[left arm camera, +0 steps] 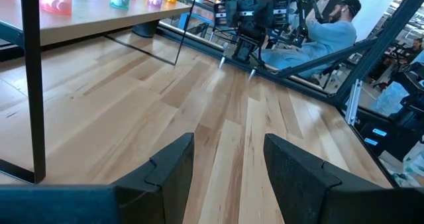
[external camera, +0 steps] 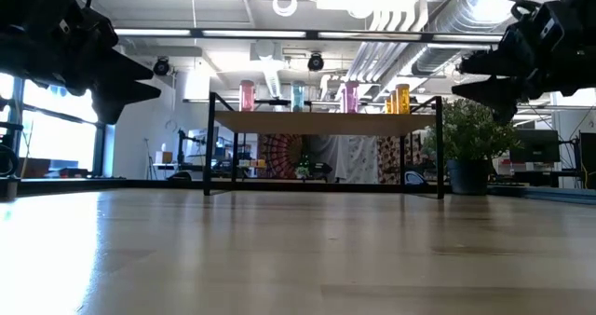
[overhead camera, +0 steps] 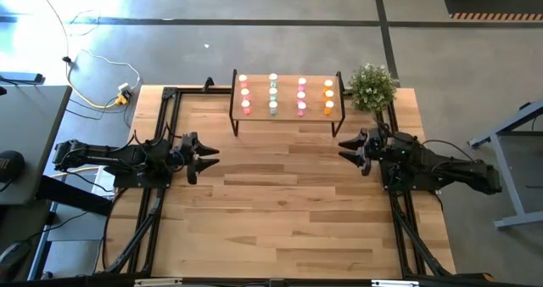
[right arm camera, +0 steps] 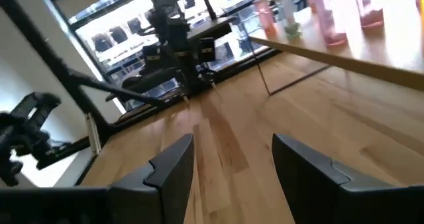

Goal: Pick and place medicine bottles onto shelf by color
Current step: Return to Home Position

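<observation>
12 medicine bottles point(overhead camera: 273, 96) on shelf point(overhead camera: 259, 98), well apart from left pincer point(overhead camera: 214, 157) & right pincer point(overhead camera: 342, 149), both spread, empty.

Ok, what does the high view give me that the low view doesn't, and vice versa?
Only the high view: the medicine bottles standing in four columns of three on the shelf. Only the low view: the open space under the shelf and the room behind it. Both: the shelf, the plant, and the left gripper and right gripper off to either side of the shelf.
</observation>
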